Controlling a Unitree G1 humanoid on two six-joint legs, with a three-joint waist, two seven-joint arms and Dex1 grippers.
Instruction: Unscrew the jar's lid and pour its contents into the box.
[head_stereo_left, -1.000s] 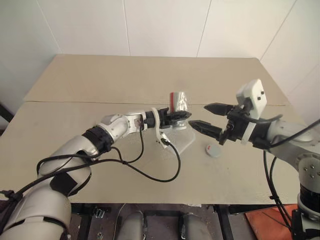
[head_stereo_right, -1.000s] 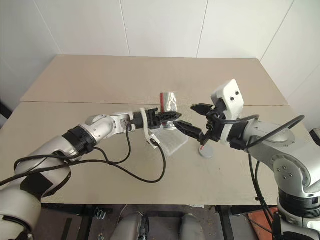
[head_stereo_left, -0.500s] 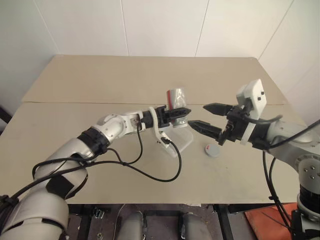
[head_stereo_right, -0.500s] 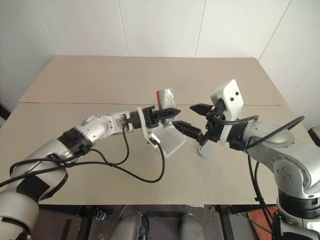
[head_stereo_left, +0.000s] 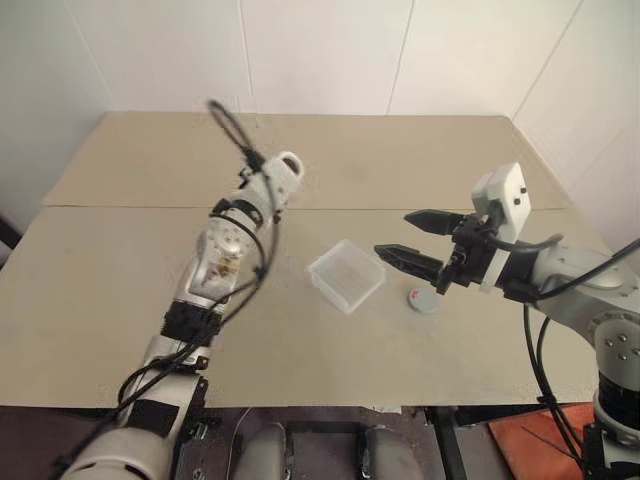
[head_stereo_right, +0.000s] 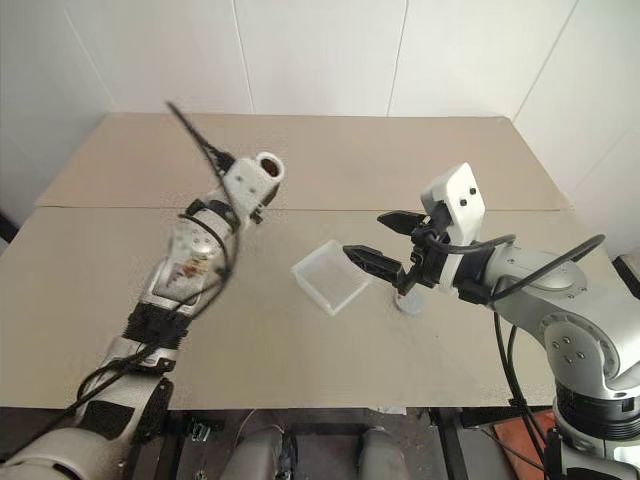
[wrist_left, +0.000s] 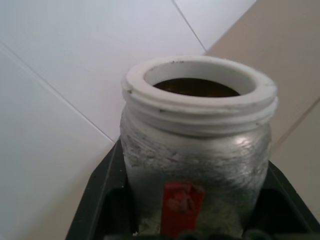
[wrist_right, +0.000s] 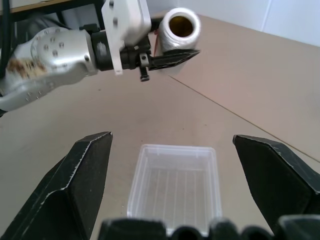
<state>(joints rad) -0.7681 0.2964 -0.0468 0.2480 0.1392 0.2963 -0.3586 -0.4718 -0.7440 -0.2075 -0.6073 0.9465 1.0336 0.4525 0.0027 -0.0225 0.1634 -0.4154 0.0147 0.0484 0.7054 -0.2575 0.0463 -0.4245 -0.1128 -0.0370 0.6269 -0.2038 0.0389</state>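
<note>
- While the left gripper (wrist_right: 167, 59) stays out of sight behind its raised wrist in the head views, upper left of centre, the right wrist view shows its black fingers clamped on the jar (wrist_left: 197, 150).
- Silvery and crinkled like foil, the jar is a small cylinder with a thick white threaded rim, a red mark low on its side and a dark brown inside.
- Its mouth is open, with no cap on it; whether any crumbs remain inside cannot be told.
- From the right wrist view the jar (wrist_right: 181, 27) sits in the upper middle of the frame, its round mouth turned toward the camera, well above the table (head_stereo_left: 120, 250).
- At the centre of the left eye view lies the box (head_stereo_left: 347, 275), a shallow square of translucent white plastic with rounded corners and faint ribs across its floor.
- No crumbs can be made out in the box.
- Just right of the box, the lid (head_stereo_left: 423, 300) lies flat on the table as a small grey disc with a red mark.
- Right of centre hovers the right gripper (head_stereo_left: 408, 238), its two pointed black fingers spread wide with nothing between them, the tips aimed toward the box.
- Smooth and matt, the table is beige board with a seam running across it.
</note>
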